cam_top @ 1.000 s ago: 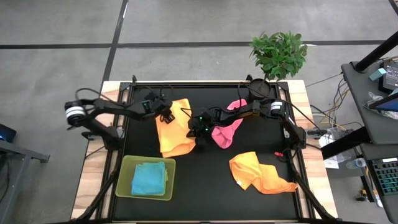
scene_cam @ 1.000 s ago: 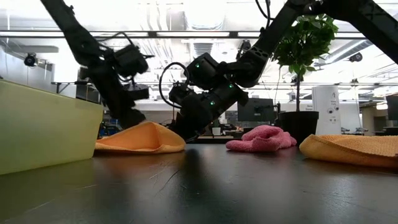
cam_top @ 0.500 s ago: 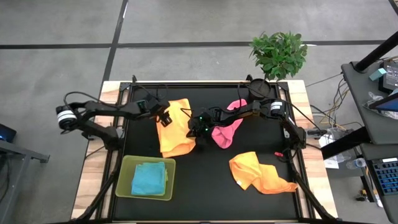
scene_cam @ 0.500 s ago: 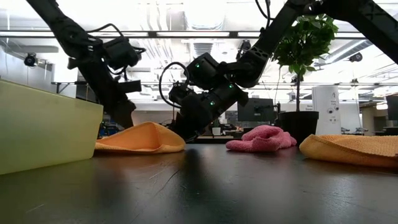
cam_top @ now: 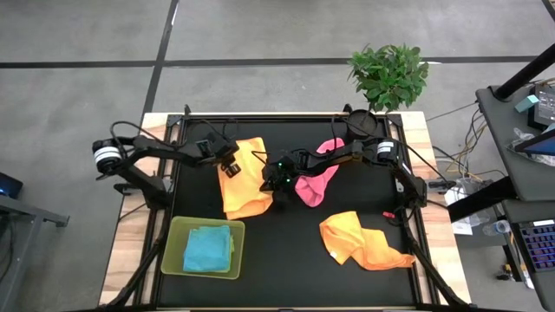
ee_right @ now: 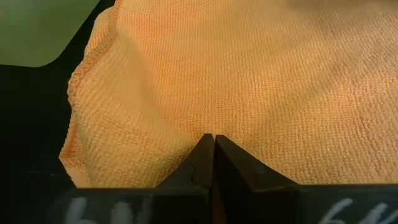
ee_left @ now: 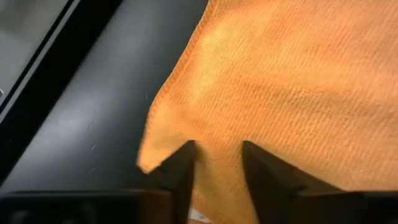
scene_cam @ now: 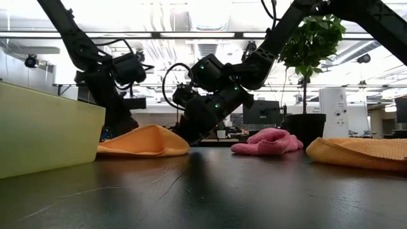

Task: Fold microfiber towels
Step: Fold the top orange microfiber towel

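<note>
Since a moment ago our left gripper [cam_top: 231, 165] has narrowed, its fingers [ee_left: 180, 171] now astride the edge of the orange towel [cam_top: 244, 178], with cloth between them; we cannot tell whether they grip it yet. That towel lies just above the green tray [cam_top: 173, 260], which holds a blue towel [cam_top: 208, 248]. Our right gripper [cam_top: 270, 180] stays closed at the towel's right edge, fingertips pressed together. A pink towel [cam_top: 316, 182] lies right of it, a second orange towel [cam_top: 364, 243] farther right.
</note>
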